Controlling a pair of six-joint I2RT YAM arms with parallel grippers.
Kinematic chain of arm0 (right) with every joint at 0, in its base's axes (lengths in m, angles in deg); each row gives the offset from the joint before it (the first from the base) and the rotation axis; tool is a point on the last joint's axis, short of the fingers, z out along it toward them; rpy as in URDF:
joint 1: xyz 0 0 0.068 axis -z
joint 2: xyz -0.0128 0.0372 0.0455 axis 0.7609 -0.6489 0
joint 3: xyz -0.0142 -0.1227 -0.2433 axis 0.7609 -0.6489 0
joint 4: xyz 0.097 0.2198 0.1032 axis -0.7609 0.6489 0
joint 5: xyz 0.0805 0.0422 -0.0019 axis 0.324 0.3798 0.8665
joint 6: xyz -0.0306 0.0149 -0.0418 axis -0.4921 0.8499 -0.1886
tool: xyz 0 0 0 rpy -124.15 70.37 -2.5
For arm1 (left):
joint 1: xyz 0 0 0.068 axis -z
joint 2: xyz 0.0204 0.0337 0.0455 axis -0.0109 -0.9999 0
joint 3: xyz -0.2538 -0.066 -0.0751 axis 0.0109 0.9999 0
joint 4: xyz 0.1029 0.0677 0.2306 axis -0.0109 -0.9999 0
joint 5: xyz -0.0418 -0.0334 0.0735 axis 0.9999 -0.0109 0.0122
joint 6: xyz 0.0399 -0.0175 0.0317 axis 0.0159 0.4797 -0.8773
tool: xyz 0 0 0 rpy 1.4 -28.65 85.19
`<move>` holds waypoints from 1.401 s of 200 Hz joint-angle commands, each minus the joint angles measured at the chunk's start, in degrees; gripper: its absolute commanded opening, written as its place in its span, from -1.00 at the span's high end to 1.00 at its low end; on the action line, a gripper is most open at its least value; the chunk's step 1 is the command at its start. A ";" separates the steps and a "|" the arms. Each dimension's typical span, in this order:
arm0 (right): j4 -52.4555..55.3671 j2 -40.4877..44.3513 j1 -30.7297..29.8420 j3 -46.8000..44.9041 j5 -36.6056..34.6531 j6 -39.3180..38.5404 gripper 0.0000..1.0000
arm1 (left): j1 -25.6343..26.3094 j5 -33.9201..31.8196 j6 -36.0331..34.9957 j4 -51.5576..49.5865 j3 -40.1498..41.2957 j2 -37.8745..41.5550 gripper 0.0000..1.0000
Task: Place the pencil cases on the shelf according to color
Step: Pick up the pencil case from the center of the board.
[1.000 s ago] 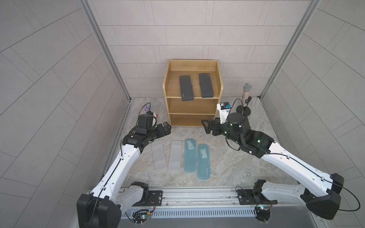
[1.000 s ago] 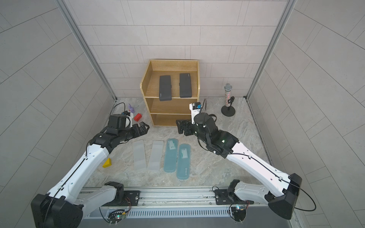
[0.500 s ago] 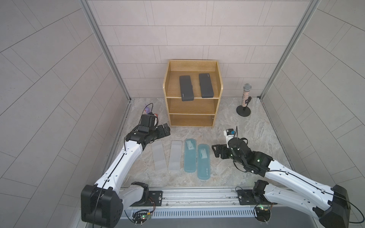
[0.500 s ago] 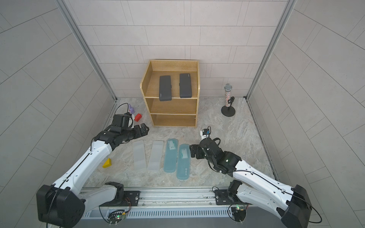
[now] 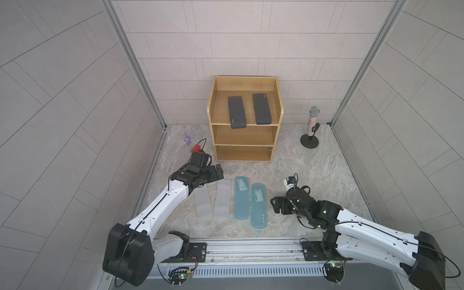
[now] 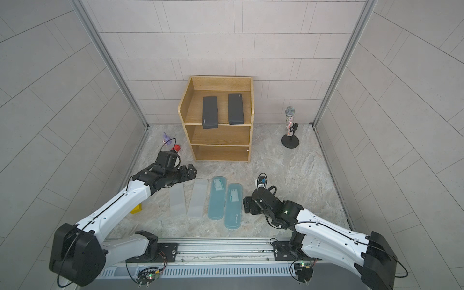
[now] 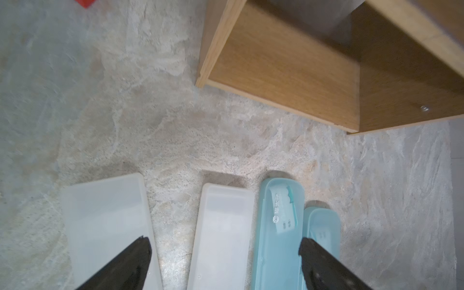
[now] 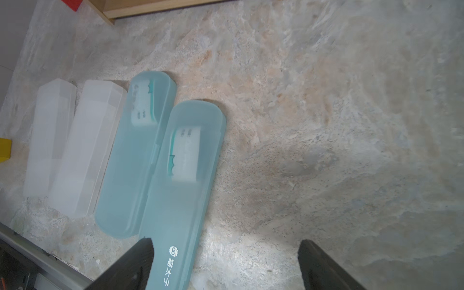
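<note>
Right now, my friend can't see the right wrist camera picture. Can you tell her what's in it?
Two see-through teal pencil cases lie side by side on a stone-patterned table, next to two frosted pale cases. The open right gripper shows as two black fingertips, with the nearer teal case's end between them.

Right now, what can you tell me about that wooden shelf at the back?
The shelf is a light wooden unit with three levels and an open front; raised walls enclose the top level's sides and back. It stands upright on the marbled table, by the tiled back wall. Two black cases lie side by side on the top level: the left case pokes past the front edge, the right case lies inside. The middle and bottom levels look empty. Nothing else touches it.
</note>
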State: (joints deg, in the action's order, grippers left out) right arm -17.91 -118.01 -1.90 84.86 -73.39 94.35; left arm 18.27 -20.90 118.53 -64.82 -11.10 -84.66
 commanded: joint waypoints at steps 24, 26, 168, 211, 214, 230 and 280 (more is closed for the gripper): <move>-10.04 -9.52 -6.52 -0.88 -2.68 5.65 -0.93 | -0.09 -1.78 2.07 0.28 3.55 4.52 -0.99; -10.35 -10.15 -6.84 -0.66 -2.72 5.75 -0.93 | -0.11 -1.48 2.15 0.35 3.64 4.71 -0.99; -2.00 -35.67 -12.47 14.29 -6.99 9.58 -0.96 | -0.12 1.36 2.45 2.22 4.37 6.50 -0.99; 1.71 -34.18 -12.05 12.67 -9.87 11.37 -0.97 | 0.01 1.94 2.90 2.00 4.84 7.94 -0.99; 2.06 -34.00 -11.94 12.59 -9.93 11.35 -0.97 | 0.07 1.98 2.96 2.04 4.84 8.06 -0.99; 3.11 -32.79 -11.77 12.16 -9.91 10.62 -0.97 | 0.56 1.65 2.97 2.05 4.91 8.29 -0.99; -1.32 -26.84 -11.84 7.94 -6.96 10.01 -1.00 | 2.60 0.90 3.31 1.28 4.14 7.48 -0.99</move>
State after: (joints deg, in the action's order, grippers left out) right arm -19.11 -147.88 -13.79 94.61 -80.56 104.36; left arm 19.82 -19.31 121.17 -63.27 -6.88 -77.38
